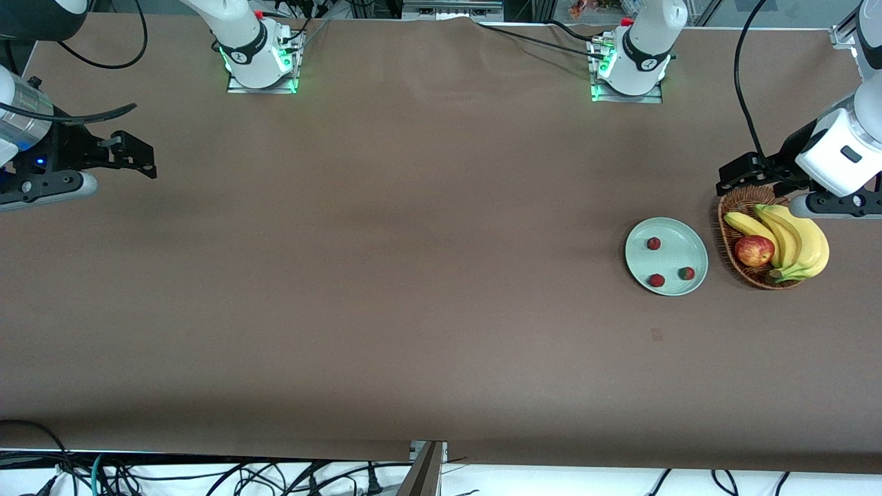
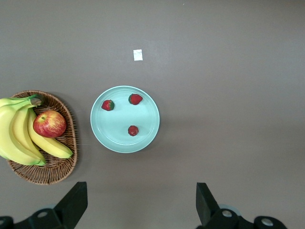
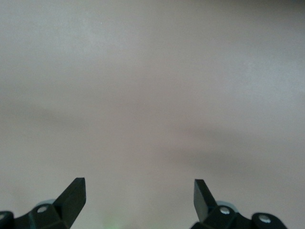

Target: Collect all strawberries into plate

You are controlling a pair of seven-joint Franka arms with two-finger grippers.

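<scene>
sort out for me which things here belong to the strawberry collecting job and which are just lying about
Part of the job:
- three small red strawberries, all lying in the plate
- round pale mint-green plate

Just lying about:
- brown wicker basket, beside the plate
- red-yellow apple in the basket
- yellow bananas in the basket
- small white tag on the table

The three strawberries (image 1: pixel 654 243) (image 1: pixel 657 280) (image 1: pixel 686 273) lie apart from one another in the plate (image 1: pixel 682 241), which sits on the desk (image 1: pixel 386 275) just beside the basket (image 1: pixel 730 207). The left hand (image 1: pixel 741 178) hangs high over the bare desk near the plate; the right hand (image 1: pixel 134 155) waits over the desk's other end.
</scene>
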